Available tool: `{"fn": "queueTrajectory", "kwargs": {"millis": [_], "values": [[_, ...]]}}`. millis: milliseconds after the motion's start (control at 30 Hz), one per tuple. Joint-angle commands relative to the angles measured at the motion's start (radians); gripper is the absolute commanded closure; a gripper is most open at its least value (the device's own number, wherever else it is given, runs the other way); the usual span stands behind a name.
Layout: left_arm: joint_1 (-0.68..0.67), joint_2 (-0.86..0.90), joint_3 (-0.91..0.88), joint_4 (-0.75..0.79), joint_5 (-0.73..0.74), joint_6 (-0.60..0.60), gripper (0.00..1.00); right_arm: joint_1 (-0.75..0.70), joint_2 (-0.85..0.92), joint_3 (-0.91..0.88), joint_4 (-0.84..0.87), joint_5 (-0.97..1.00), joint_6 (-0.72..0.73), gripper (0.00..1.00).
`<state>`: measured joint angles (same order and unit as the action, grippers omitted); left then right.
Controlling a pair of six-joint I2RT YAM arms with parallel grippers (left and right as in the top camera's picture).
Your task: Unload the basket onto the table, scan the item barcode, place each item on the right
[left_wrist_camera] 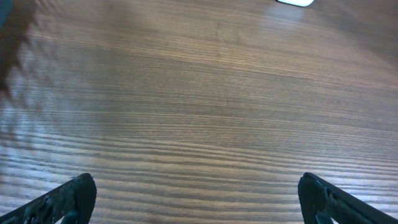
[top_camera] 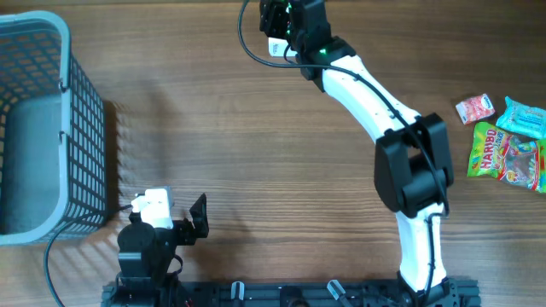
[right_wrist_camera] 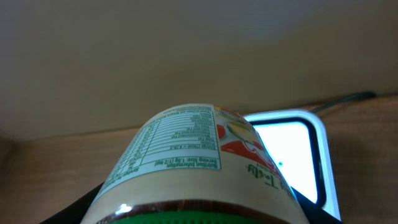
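1. The right arm (top_camera: 409, 170) reaches from the near edge of the bench (top_camera: 213, 128) across to the middle of its far edge.
2. The right tool (top_camera: 286, 19) is closed on a jar (right_wrist_camera: 186, 155), with a dark finger showing on either side of the jar low in the right wrist view.
3. The jar has a green lid (right_wrist_camera: 186, 218) nearest the wrist camera, and a printed label with a nutrition table faces up.
4. Just past the jar, at the far edge of the bench, lies a scanner (right_wrist_camera: 292, 155) with a lit white panel and a glowing rim. The jar covers the panel's left part in that view, and whether the two touch cannot be told.
5. The left tool (top_camera: 196, 218) sits near the bench's near-left corner with its jaws spread wide and empty, and only bare wood shows between its fingertips (left_wrist_camera: 74, 196).
6. A blue-grey plastic basket (top_camera: 85, 128) stands along the left edge.
7. Near the right edge lie a green gummy bag (top_camera: 503, 153), a small pink packet (top_camera: 474, 108) and a light-blue packet (top_camera: 522, 118), close together.
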<state>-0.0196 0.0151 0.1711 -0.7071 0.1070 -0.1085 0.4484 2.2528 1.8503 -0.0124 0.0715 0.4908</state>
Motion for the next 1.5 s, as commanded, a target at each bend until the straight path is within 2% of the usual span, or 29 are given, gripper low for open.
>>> {"fn": "queueTrajectory", "kwargs": {"millis": [0, 167, 300, 367, 500, 867, 1100, 1267, 1467], "values": [[-0.006, -0.002, -0.006, 0.0, 0.015, 0.023, 0.0, -0.001, 0.056, 0.021, 0.093, 0.071, -0.071, 0.46], [-0.006, -0.002, -0.006, 0.0, 0.015, 0.023, 0.0, -0.001, 0.103, 0.021, 0.236, 0.158, -0.133, 0.44], [-0.006, -0.002, -0.006, 0.0, 0.015, 0.023, 0.0, -0.001, 0.163, 0.021, 0.342, 0.169, -0.177, 0.5], [-0.006, -0.002, -0.006, 0.0, 0.015, 0.023, 0.0, -0.001, 0.2, 0.021, 0.389, 0.18, -0.182, 0.49], [-0.006, -0.002, -0.006, 0.0, 0.015, 0.023, 0.0, -0.001, 0.248, 0.02, 0.436, 0.228, -0.182, 0.43], [-0.006, -0.002, -0.006, 0.0, 0.015, 0.023, 0.0, -0.001, 0.236, 0.021, 0.493, 0.243, -0.204, 0.47], [-0.006, -0.002, -0.006, 0.0, 0.015, 0.023, 0.0, -0.002, 0.09, 0.021, 0.372, 0.322, -0.288, 0.48], [-0.006, -0.002, -0.006, 0.0, 0.015, 0.023, 0.0, -0.023, -0.024, 0.021, 0.123, 0.502, -0.416, 0.48], [-0.006, -0.002, -0.006, 0.0, 0.015, 0.023, 0.0, -0.121, -0.05, 0.02, -0.14, 0.613, -0.391, 0.48]]}}
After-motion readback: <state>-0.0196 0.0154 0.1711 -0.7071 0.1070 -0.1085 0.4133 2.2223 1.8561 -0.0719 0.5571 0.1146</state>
